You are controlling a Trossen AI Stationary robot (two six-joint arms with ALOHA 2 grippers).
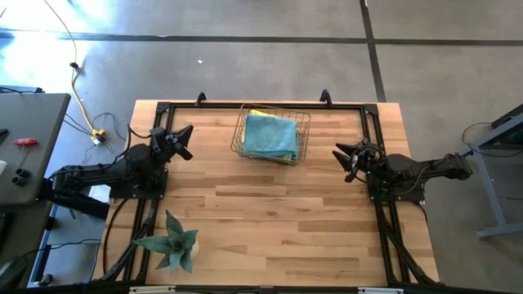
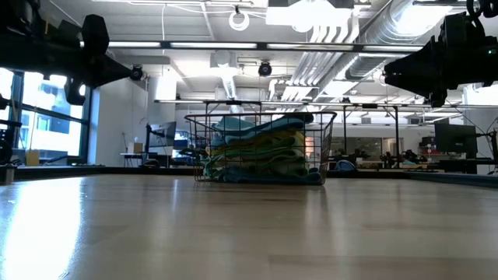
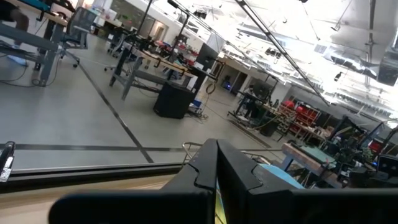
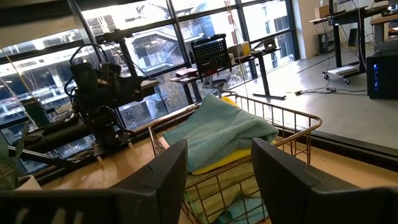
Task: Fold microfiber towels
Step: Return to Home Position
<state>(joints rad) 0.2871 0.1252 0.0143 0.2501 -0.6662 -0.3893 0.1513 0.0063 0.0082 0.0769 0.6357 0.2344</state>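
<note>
The microfiber towels lie folded in a stack inside the copper wire basket, which stands at the far middle of the bench, between the two arms. The blue towel is on top, a little rumpled, and covers most of the pile. A yellow towel shows as a band just beneath it, with paler green layers lower down behind the wires. Seen from table height, the pile rises to about the basket's rim. The left pincer hangs above the bench off the basket's left side, well apart from it and holding nothing. In its own wrist view the two dark fingers look pressed together, though the angle is steep and a thin slit may remain. The right pincer hangs off the basket's right side, also apart from it and above the wood. Its fingers are partly spread with nothing between them, and the basket and towels show through the gap. A spiky green plant stands at the near left corner of the bench, well apart from the basket.
</note>
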